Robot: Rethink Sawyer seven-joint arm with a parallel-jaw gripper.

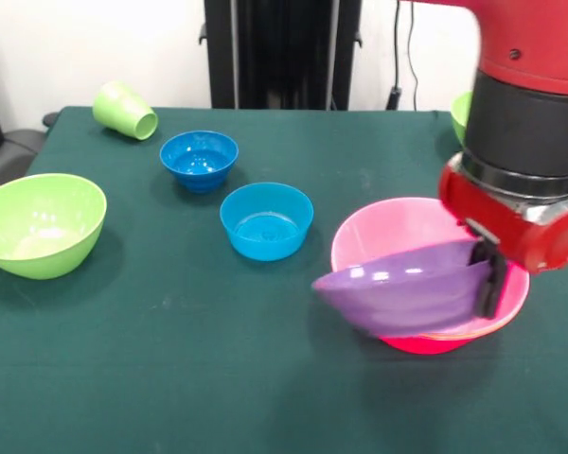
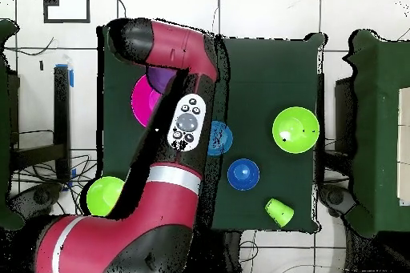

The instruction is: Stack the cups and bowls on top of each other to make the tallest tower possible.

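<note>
My gripper (image 1: pixel 489 282) is shut on the right rim of the purple bowl (image 1: pixel 398 295). It holds the bowl tilted, low over the big pink bowl (image 1: pixel 383 232) at the front right, which looks like a nested pile. In the overhead view the arm covers the gripper, and only parts of the purple bowl (image 2: pixel 160 78) and pink bowl (image 2: pixel 142 99) show. Two small blue bowls (image 1: pixel 200 159) (image 1: pixel 266 220) stand upright mid-table. A green bowl (image 1: pixel 40 223) stands at the left. The light-green cup (image 1: pixel 125 110) lies on its side at the back left. The orange tumbler is out of view.
A second green bowl (image 1: pixel 461 113) shows partly behind my arm at the back right, and also in the overhead view (image 2: pixel 106 194). The green cloth table (image 1: pixel 170 378) ends close behind the cup. The black pedestal (image 1: pixel 282 52) stands beyond the far edge.
</note>
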